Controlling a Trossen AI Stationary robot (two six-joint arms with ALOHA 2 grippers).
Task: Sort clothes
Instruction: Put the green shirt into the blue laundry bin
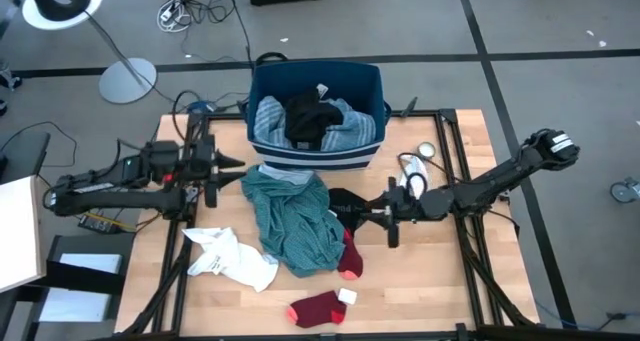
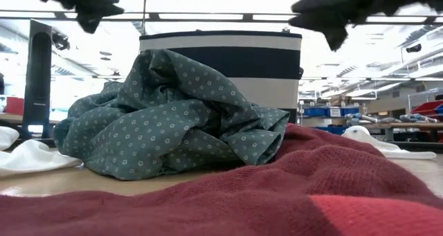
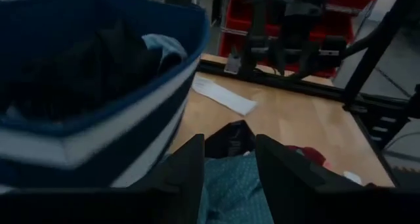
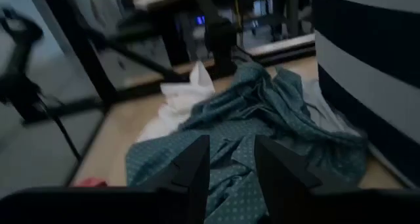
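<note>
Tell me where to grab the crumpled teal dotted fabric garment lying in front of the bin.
Pinch the teal dotted fabric garment at its raised, bunched folds near the navy striped bin, coming straight down from above. It is heaped highest there, while its outer edges look flat on the wooden table.

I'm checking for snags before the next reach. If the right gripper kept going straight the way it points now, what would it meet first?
Most likely the teal dotted garment: the right gripper, fingers apart and empty, points toward the table's left, and its wrist view shows that cloth directly ahead. A black garment lies close by its tip; depth there is unclear.
</note>
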